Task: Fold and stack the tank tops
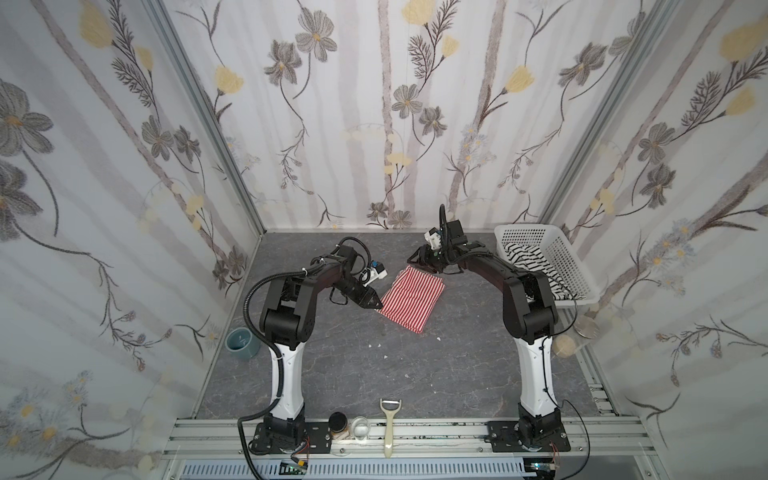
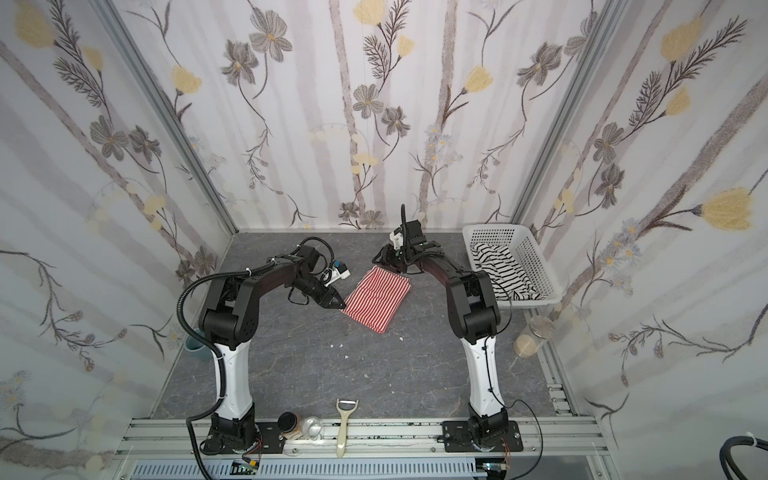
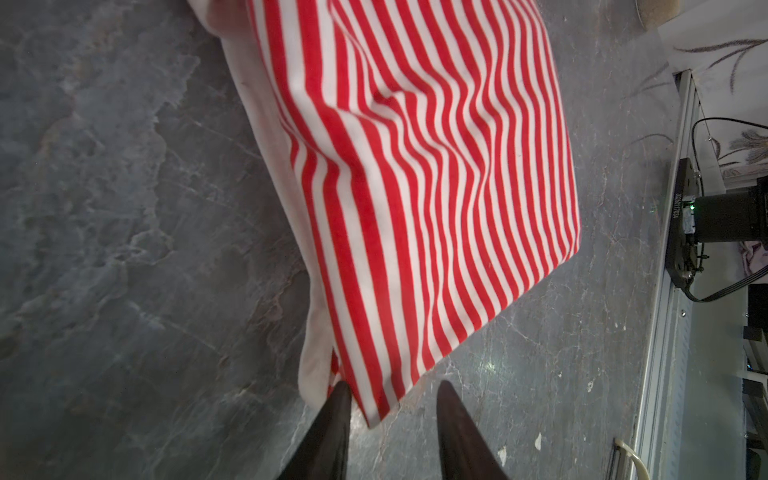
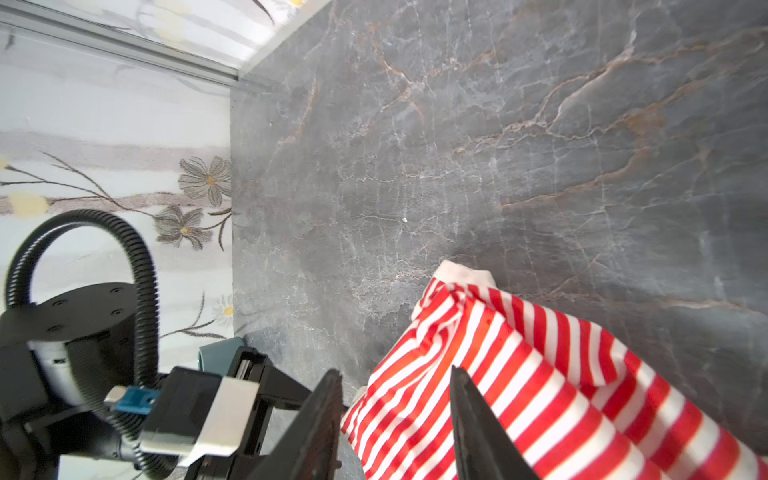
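- Where the left gripper (image 3: 392, 388) meets the cloth, its two fingers (image 3: 336, 419) stand apart, and one corner of the red-and-white tank top (image 3: 415, 166) lies loose between them (not pinched).
- Right gripper (image 4: 395, 376): fingers (image 4: 473, 424) likewise apart, with the far end of the same top rumpled between and past them. No clamping is visible.
- Position: the red-and-white tank top (image 1: 411, 299) lies on the grey marble-pattern table (image 1: 353, 374), mid-table and toward the back. It sits between the two grippers in both top views.
- Orientation: the top is folded to a rough rectangle set at a diagonal. Its long axis and its stripes run from the far end at the right gripper (image 1: 415, 259) toward the near side of the table, leaning left. The left gripper (image 1: 376, 302) sits at the left-hand corner.
- Container: white perforated basket (image 1: 577, 266) at the back right of the table, beside the right arm. It holds the white tank top with black stripes (image 1: 528, 262), bunched and unfolded, reaching the near rim.
- Container: blue-grey cup (image 1: 242, 343), upright at the left edge of the table, well apart from both tops.
- Appearance: narrow red and white stripes, with white edging (image 3: 316, 365) along one folded side. The same edging shows at the far end in the right wrist view. The upper layer carries shallow wrinkles (left wrist view), and the far end is puckered.
- Front rail: a peeler (image 1: 389, 428) lies across it, near a dark-lidded jar (image 1: 338, 423).
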You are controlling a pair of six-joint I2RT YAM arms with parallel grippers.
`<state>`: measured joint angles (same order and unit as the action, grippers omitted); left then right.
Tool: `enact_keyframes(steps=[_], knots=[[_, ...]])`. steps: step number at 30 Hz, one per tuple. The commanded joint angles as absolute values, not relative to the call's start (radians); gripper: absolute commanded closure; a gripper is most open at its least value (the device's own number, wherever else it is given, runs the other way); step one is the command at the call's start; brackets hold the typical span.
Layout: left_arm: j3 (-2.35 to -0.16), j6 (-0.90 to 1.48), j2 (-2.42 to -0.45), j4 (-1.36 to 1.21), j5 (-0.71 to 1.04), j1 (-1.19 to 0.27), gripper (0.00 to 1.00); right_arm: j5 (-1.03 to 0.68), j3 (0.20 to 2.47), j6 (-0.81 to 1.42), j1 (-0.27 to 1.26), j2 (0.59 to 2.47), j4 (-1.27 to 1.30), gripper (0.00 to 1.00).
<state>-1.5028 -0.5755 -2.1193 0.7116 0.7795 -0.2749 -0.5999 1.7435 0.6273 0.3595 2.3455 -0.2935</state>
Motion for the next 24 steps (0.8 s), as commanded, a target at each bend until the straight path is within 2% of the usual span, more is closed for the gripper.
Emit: enact_keyframes(steps=[1,5,7,9,14,24], knots=[[-1.495,-0.550,-2.090,0.701,0.765,-0.259,0.60,-0.609,1.665,0.615,0.363,2.287,-0.205,0.56],[-1.467,-0.501,-2.028,0.653,0.724,-0.245,0.58,-0.569,1.533,0.612,0.365,2.214,-0.158,0.59],[-1.458,-0.476,-2.000,0.638,0.719,-0.252,0.59,-0.562,1.499,0.608,0.365,2.207,-0.147,0.65],[-1.447,-0.455,-1.978,0.625,0.722,-0.273,0.61,-0.563,1.487,0.612,0.366,2.219,-0.134,0.77],[-1.449,-0.419,-1.982,0.582,0.715,-0.358,0.64,-0.579,1.545,0.635,0.371,2.286,-0.120,0.94],[-1.524,-0.363,-2.117,0.533,0.621,-0.419,0.64,-0.580,1.723,0.709,0.386,2.472,-0.144,0.97]])
